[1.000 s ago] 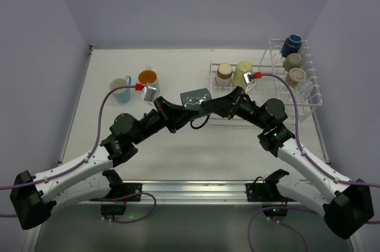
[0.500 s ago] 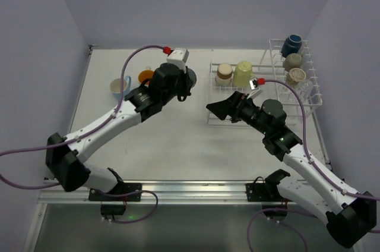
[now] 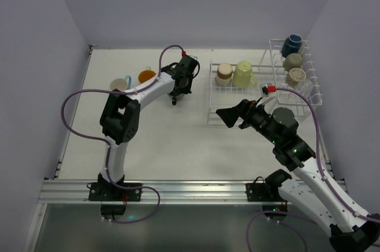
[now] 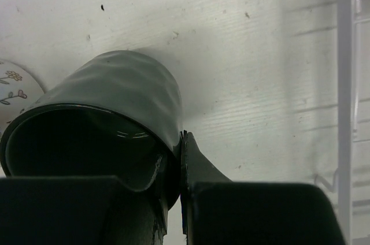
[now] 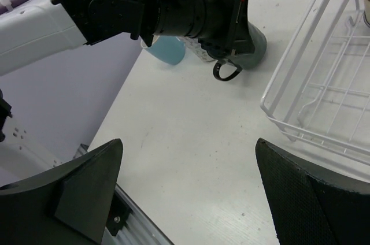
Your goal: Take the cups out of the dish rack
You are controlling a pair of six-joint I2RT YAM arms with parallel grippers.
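Observation:
My left gripper reaches across the far table and is shut on the rim of a black cup, which is low on or just over the table. A white patterned cup with an orange inside and a light blue cup stand just left of it. My right gripper is open and empty at the near left corner of the white dish rack. A beige-brown cup and a pale green cup sit on the flat section. A navy cup and two pale cups are in the upright basket.
The rack's upright basket stands at the far right by the wall. In the left wrist view the rack's edge is to the right of the black cup. The left arm's cable loops over the table's left side.
The left arm has carried the black cup from the table's middle to the far left, beside the orange-lined cup, and lowered it. The right gripper has drawn back toward the rack's near corner.

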